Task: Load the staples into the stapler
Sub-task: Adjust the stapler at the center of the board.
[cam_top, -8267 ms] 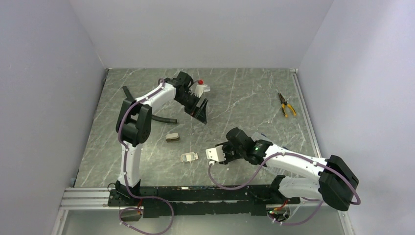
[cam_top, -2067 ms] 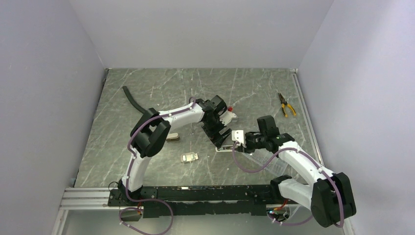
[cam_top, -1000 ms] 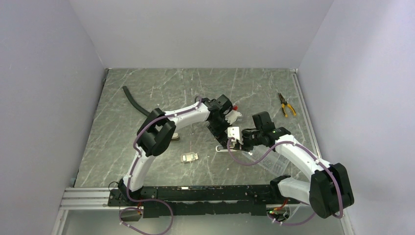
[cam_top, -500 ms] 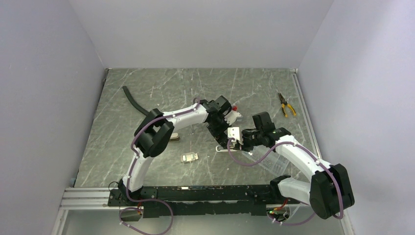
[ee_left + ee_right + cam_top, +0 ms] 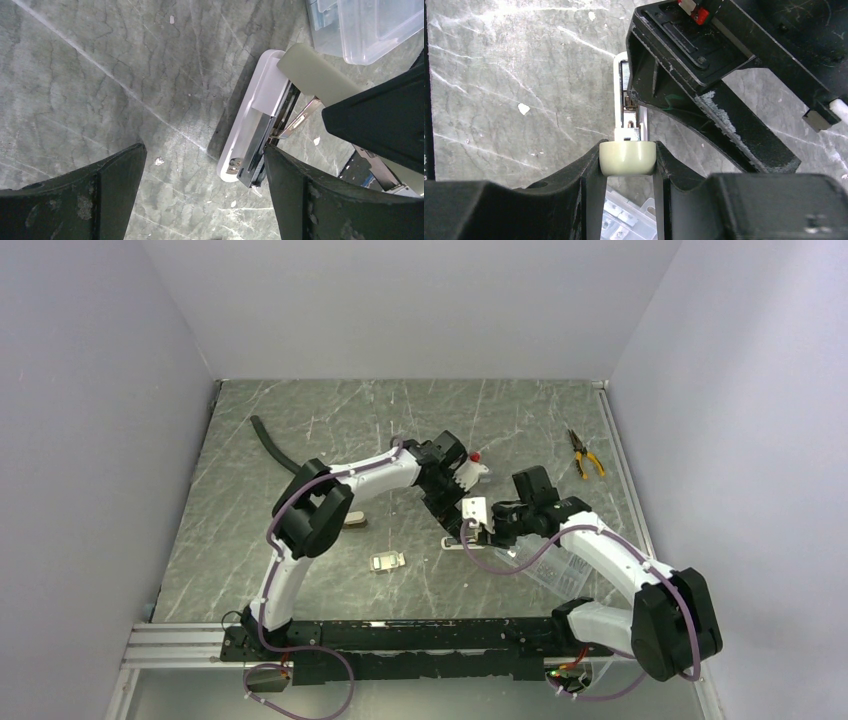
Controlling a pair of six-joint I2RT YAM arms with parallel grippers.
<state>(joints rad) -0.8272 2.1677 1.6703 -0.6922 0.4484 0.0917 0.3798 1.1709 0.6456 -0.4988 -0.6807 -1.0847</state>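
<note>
Stapler (image 5: 246, 134) lies open on the bench (image 5: 250, 540), a little toward 4 o'clock from its middle, with its white base flat and its olive top arm (image 5: 627, 158) swung up. Over the last two seconds the right wrist has slid a touch toward 9 o'clock and the left arm has drawn in above the channel (image 5: 625, 80). In the last second almost nothing moves. I judge the opening step done and the channel ready, though I cannot tell whether staples already sit in it. Right fingers (image 5: 591, 187) are clenched on the top arm's rounded end, holding it up. Left fingers (image 5: 112, 172) are spread wide, released and empty, hanging over the stapler's front end. A clear box (image 5: 370, 25) lies just beside it at 4 o'clock.
</note>
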